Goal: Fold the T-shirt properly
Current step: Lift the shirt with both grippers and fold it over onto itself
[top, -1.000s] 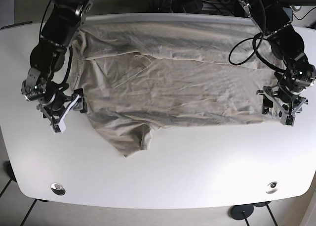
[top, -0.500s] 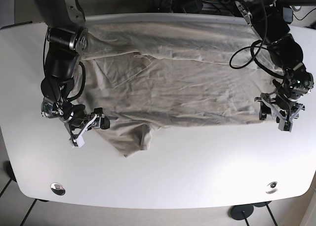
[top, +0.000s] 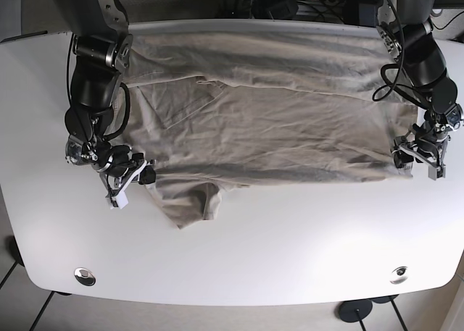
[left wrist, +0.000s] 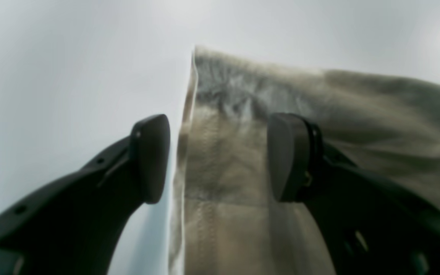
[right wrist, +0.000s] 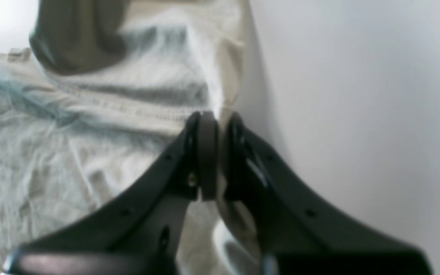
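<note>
A beige T-shirt [top: 261, 117] lies spread and wrinkled across the white table [top: 290, 251]. In the base view my right gripper [top: 136, 176] sits at the shirt's lower left edge, beside the sleeve [top: 190, 204]. The right wrist view shows that right gripper [right wrist: 220, 152] shut, pinching the T-shirt [right wrist: 90, 126] at its seamed edge. My left gripper [top: 418, 157] is at the shirt's right hem corner. In the left wrist view the left gripper [left wrist: 220, 156] is open, its fingers [left wrist: 149, 156] straddling the T-shirt [left wrist: 224, 168] hem.
Cables and dark equipment [top: 290, 1] sit beyond the table's far edge. Two round metal fittings [top: 85, 275] are set near the table's front corners. Bare white tabletop runs along the front, below the shirt.
The right gripper slid in to the shirt's lower left edge and shut on it. The left arm swung back and its gripper shifted right to the hem corner.
</note>
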You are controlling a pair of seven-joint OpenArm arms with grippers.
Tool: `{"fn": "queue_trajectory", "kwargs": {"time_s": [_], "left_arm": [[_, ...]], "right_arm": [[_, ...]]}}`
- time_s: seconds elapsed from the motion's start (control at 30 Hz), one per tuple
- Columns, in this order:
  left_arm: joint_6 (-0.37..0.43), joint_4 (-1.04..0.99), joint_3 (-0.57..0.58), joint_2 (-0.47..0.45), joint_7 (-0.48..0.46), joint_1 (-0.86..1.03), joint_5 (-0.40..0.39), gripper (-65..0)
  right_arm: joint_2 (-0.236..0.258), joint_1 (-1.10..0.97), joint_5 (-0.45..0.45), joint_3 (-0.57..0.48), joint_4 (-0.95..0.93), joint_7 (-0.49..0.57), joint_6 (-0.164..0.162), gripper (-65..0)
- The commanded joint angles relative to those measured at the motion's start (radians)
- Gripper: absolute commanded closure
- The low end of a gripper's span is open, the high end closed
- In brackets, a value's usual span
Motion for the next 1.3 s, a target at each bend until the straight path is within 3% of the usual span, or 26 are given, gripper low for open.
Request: {"fn": "queue_trajectory", "kwargs": {"time_s": [0.03,0.37,0.47,0.63,0.77,0.93,1.07,1.2,1.3], "left_arm": [[-0.003,0.011,0.0,-0.026,-0.044,-0.03,-0.012,-37.8],[-0.001,0.01,0.003,-0.026,0.019,-0.03,-0.011,-36.9],[-0.001,0.01,0.07,-0.026,0.021,-0.031,-0.011,-26.7],[-0.001,-0.012,0.132,-0.015,0.018,-0.03,-0.018,-23.5],[-0.001,-0.111,0.133,-0.006,-0.039,-0.059,-0.012,-0.3],[-0.007,-0.17,0.133,-0.004,-0.063,-0.089,-0.021,0.0],[-0.009,-0.022,0.13,0.013,-0.054,-0.083,-0.023,0.0],[-0.01,0.14,0.115,0.031,0.019,-0.059,-0.023,0.0],[-0.09,0.26,0.05,0.062,0.087,-0.034,-0.023,0.0]], "right_arm": [[0.007,0.027,0.008,-0.001,0.012,0.004,0.002,-3.6],[0.007,0.027,0.009,0.004,0.012,0.008,0.002,-3.5],[0.007,0.027,0.011,0.008,0.012,0.01,0.002,-3.3],[0.005,0.009,0.012,0.008,0.057,0.012,0.002,-1.9],[-0.021,-0.023,0.006,0.007,0.144,0.005,0.002,-1.9],[-0.025,-0.028,0.003,0.007,0.159,0.004,0.002,-1.9],[-0.021,-0.028,0.011,0.007,0.186,-0.004,0.002,-1.9],[-0.024,-0.048,0.011,0.033,0.357,-0.133,0.002,-1.9],[-0.036,-0.065,0.011,0.073,0.499,-0.212,0.002,-1.9]]}}
